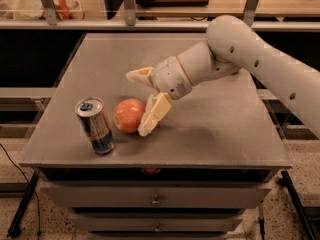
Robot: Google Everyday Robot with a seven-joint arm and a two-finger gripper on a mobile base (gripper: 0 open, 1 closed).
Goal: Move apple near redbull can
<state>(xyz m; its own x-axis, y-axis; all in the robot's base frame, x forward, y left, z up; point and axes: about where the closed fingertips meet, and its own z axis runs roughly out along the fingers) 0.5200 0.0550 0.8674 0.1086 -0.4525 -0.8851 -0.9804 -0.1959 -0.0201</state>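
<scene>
From my console I see the apple (128, 115) sitting on the bench (215, 129), toward the front left part of the top. Its reddish-orange skin faces me. Just to its left stands the redbull can (95, 126), upright with a slight lean, its blue tab showing on the lid. A narrow strip of bench top is visible between the two, so they are close but apart.

The end effector (136, 103) is at the apple's right and rear, with its two pale fingers spread wide. The nearer finger (154, 114) slants down to the bench and lies against the apple's right side. The farther one (139, 75) points left, behind and above the fruit, clear of it. The jaws are well open and clamp nothing; the apple rests on the bench by its own weight.

The white arm (260, 59) reaches in from the right edge of my view, crossing over the bench's right half. Below the top, two drawers (156, 200) face me, and a shelf (150, 4) runs along the back.
</scene>
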